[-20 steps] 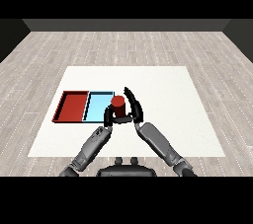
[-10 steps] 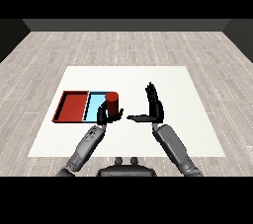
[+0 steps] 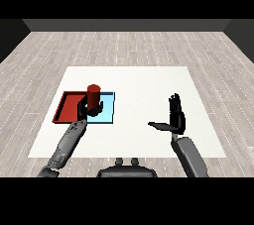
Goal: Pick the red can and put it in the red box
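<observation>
Left of centre: left hand (image 3: 91, 108) curled round upright red cylindrical can (image 3: 94, 94), over boundary of flat red tray (image 3: 65, 108) and light blue tray (image 3: 108, 112). Right of centre: right hand (image 3: 176, 118) spread wide, holding nothing.

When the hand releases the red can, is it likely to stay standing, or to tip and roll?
The red can is a tall, narrow cylinder, so it may tip if released tilted. It looks upright in the left hand, which favours standing. Once on its side, its round wall would probably roll until a red tray rim stops it.

A matt white desk (image 3: 149, 85) is seen on pale wood-plank floor (image 3: 124, 45), with a smooth red can (image 3: 93, 92) and matt trays.
</observation>
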Controlling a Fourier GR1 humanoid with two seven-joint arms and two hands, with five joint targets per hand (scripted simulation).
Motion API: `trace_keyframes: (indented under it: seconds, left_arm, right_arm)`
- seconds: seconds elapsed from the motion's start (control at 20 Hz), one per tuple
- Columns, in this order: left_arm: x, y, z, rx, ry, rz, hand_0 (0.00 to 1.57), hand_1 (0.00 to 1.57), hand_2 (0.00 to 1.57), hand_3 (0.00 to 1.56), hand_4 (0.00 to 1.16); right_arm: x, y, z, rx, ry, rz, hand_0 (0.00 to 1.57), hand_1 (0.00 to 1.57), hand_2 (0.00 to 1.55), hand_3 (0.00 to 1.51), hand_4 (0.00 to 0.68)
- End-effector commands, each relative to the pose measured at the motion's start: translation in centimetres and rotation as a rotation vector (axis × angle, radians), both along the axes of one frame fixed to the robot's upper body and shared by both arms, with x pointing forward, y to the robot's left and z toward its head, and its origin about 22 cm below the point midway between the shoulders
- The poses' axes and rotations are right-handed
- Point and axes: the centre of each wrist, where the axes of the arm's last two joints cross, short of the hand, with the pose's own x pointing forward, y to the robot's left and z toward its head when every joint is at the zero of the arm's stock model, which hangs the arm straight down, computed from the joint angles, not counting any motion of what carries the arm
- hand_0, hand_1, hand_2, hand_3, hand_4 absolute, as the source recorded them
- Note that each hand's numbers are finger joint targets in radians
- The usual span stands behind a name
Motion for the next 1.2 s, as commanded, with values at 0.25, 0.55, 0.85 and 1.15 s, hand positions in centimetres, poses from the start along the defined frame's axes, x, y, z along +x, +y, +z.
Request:
trace_keyframes:
  seconds: [0.25,0.55,0.85,1.15]
  left_arm:
    - [1.2,9.6,-2.3,0.111,0.175,0.189,1.57,1.57,1.57,1.50,1.12]
    - [4.8,12.0,-1.1,0.172,0.298,0.265,1.57,1.57,1.56,1.47,1.08]
    - [4.8,10.7,-4.1,0.219,0.417,0.329,1.55,1.55,1.46,1.43,1.01]
    - [2.6,12.1,-6.4,0.232,0.679,0.415,0.59,0.59,0.63,0.41,0.78]
  right_arm:
    - [-0.3,-3.5,-1.2,-0.073,0.078,-0.106,0.00,0.00,0.00,0.00,0.000]
    - [1.2,-4.0,-0.5,-0.081,0.121,-0.123,0.00,0.00,0.00,0.00,0.000]
    - [2.2,-5.7,-3.3,-0.046,0.139,-0.128,0.00,0.00,0.00,0.00,0.000]
    - [3.8,-3.0,-4.3,-0.056,0.131,-0.118,0.00,0.00,0.00,0.00,0.000]
